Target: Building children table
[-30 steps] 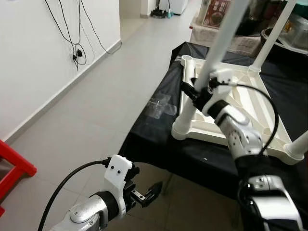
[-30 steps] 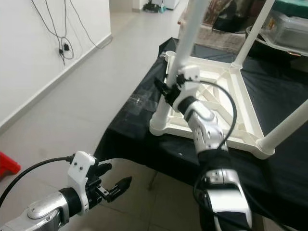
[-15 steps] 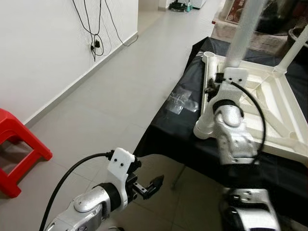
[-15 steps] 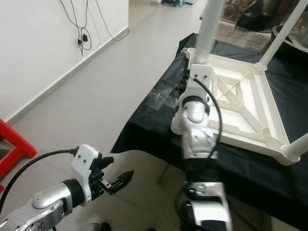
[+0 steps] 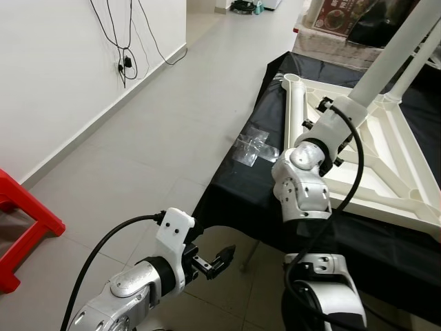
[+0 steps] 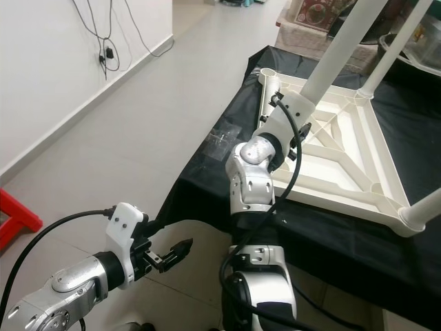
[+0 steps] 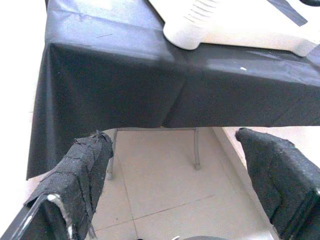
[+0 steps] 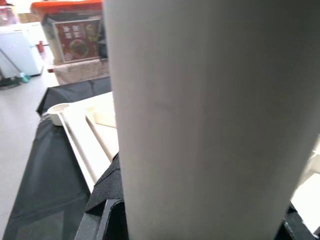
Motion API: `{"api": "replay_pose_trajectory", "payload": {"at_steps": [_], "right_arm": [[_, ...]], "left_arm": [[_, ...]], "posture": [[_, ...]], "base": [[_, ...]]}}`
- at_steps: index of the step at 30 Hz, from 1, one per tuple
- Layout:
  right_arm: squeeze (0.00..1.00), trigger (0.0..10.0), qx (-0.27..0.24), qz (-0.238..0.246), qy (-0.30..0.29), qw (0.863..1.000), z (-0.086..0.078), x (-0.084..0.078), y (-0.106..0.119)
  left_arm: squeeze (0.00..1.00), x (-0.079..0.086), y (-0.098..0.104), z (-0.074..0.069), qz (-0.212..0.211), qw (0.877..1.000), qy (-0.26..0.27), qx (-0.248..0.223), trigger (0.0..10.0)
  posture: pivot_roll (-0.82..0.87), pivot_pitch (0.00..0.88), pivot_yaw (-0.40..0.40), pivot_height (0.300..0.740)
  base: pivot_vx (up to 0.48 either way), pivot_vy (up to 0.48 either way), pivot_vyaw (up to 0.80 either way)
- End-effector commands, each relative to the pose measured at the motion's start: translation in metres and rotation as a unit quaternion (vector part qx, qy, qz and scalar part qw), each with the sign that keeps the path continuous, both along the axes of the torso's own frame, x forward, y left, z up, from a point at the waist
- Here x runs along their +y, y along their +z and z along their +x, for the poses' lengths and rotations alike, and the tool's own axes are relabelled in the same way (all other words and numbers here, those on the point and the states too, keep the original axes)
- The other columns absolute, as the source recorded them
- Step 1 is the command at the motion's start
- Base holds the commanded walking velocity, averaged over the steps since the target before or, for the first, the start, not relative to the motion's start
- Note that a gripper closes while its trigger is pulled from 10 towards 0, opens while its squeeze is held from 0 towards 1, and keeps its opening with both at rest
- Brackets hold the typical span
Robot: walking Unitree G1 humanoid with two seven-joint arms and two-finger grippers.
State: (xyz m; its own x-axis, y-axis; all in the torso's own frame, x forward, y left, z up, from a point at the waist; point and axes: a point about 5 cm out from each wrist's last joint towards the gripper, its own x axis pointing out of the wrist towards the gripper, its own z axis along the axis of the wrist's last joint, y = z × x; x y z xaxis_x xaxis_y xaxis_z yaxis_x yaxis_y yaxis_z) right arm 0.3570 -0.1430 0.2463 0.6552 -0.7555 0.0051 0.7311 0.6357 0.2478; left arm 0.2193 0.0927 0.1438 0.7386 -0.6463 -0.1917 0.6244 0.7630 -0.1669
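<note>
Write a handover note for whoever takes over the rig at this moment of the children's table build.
Right gripper: shut on a tilted white leg, low on its shaft, over the upturned white table frame on the black-covered table.
Left gripper: jaws open, idle over the floor beside that table.
Done: far leg and near right corner leg stand in the frame.
Left: seat the held leg; far left socket is empty.

You have the upturned table top (image 6: 344,155) lying on the draped table (image 6: 227,172), toward its left edge, legs pointing up. The plastic bag (image 5: 253,146) lies at that left edge. A stool (image 5: 21,227) stands on the floor (image 5: 138,138), far left.
</note>
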Motion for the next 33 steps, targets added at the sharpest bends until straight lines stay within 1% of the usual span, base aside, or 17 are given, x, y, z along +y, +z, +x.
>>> {"api": "replay_pose_trajectory", "payload": {"at_steps": [1, 3, 10, 13, 14, 15, 18, 21, 22, 24, 26, 28, 29, 30, 31, 32, 33], "right_arm": [[0.0, 10.0, 0.066, 0.019, -0.017, 0.997, -0.001, 0.002, -0.028], [0.0, 10.0, 0.058, 0.011, -0.014, 0.998, 0.0, 0.011, -0.022], [0.0, 10.0, 0.054, 0.028, -0.02, 0.998, 0.002, 0.018, -0.017], [0.0, 10.0, -0.006, 0.032, -0.008, 0.999, 0.001, 0.017, 0.014], [0.0, 10.0, -0.006, 0.032, -0.008, 0.999, 0.001, 0.017, 0.014], [0.0, 10.0, -0.022, 0.027, -0.006, 0.999, 0.001, 0.016, 0.022], [0.0, 10.0, -0.103, -0.014, 0.001, 0.995, -0.007, 0.01, 0.06], [0.0, 10.0, -0.146, -0.041, 0.013, 0.988, -0.015, 0.008, 0.08], [0.0, 10.0, -0.17, -0.059, 0.039, 0.983, -0.019, 0.009, 0.088], [0.0, 10.0, -0.198, -0.078, 0.074, 0.974, -0.024, 0.012, 0.098], [0.0, 10.0, -0.217, -0.075, 0.153, 0.961, -0.026, 0.019, 0.102], [0.0, 10.0, -0.237, -0.072, 0.259, 0.933, -0.03, 0.03, 0.1], [0.0, 10.0, -0.237, -0.072, 0.259, 0.933, -0.03, 0.03, 0.1], [0.0, 10.0, -0.241, -0.073, 0.283, 0.926, -0.031, 0.033, 0.099], [0.0, 10.0, -0.234, -0.063, 0.33, 0.913, -0.032, 0.039, 0.091], [0.0, 10.0, -0.218, -0.054, 0.368, 0.902, -0.031, 0.043, 0.082], [0.0, 10.0, -0.204, -0.046, 0.399, 0.893, -0.032, 0.045, 0.072]], "left_arm": [[0.0, -0.004, -0.003, -0.002, 0.0, 1.0, -0.008, 0.004, 10.0], [0.0, -0.004, -0.003, 0.0, 0.001, 1.0, -0.007, 0.004, 10.0], [0.0, -0.004, -0.004, 0.002, 0.001, 1.0, -0.007, 0.004, 10.0], [0.0, -0.005, -0.005, 0.004, 0.0, 1.0, -0.006, 0.003, 10.0], [0.0, -0.005, -0.005, 0.004, 0.0, 1.0, -0.006, 0.003, 10.0], [0.0, -0.005, -0.005, 0.004, 0.0, 1.0, -0.006, 0.003, 10.0], [0.0, -0.005, -0.007, 0.005, -0.005, 1.0, -0.005, 0.011, 10.0], [0.0, -0.007, -0.008, 0.006, -0.008, 1.0, -0.008, 0.017, 10.0], [1.0, -0.008, -0.008, 0.006, -0.012, 1.0, -0.011, 0.017, 10.0], [1.0, -0.009, -0.006, 0.006, -0.017, 1.0, -0.017, 0.013, 10.0], [1.0, -0.01, -0.002, 0.009, -0.004, 1.0, -0.013, -0.009, 10.0], [1.0, -0.009, 0.003, 0.017, 0.022, 0.999, 0.005, -0.033, 10.0], [1.0, -0.009, 0.003, 0.017, 0.022, 0.999, 0.005, -0.033, 10.0], [1.0, -0.009, 0.003, 0.02, 0.029, 0.999, 0.009, -0.038, 10.0], [1.0, -0.009, 0.007, 0.024, 0.047, 0.997, 0.009, -0.057, 10.0], [0.0, -0.009, 0.01, 0.029, 0.064, 0.995, 0.012, -0.075, 10.0], [0.0, -0.009, 0.014, 0.034, 0.078, 0.993, 0.013, -0.092, 10.0]], "posture": [[0.16, 0.147, -0.098, 0.74], [0.16, 0.146, -0.099, 0.74], [0.16, 0.143, -0.097, 0.74], [0.16, 0.138, -0.096, 0.74], [0.16, 0.138, -0.096, 0.74], [0.16, 0.138, -0.096, 0.74], [0.15, 0.13, -0.095, 0.74], [0.15, 0.126, -0.095, 0.74], [0.15, 0.123, -0.095, 0.74], [0.15, 0.122, -0.095, 0.74], [0.15, 0.119, -0.098, 0.74], [0.15, 0.114, -0.093, 0.74], [0.15, 0.114, -0.093, 0.74], [0.14, 0.111, -0.093, 0.74], [0.14, 0.109, -0.092, 0.74], [0.13, 0.105, -0.091, 0.74], [0.14, 0.102, -0.091, 0.74]], "base": [[0.0, 0.0, 0.0], [0.0, 0.0, 0.0], [0.0, 0.0, 0.0], [0.0, 0.0, 0.0], [0.0, 0.0, 0.0], [0.0, 0.0, 0.0], [0.0, 0.0, 0.0], [0.0, 0.0, 0.0], [0.0, 0.0, 0.0], [0.0, 0.0, 0.0], [0.0, 0.0, 0.0], [0.0, 0.0, 0.0], [0.0, 0.0, 0.0], [0.0, 0.0, 0.0], [0.0, 0.0, 0.0], [0.0, 0.0, 0.0], [0.0, 0.0, 0.0]]}}
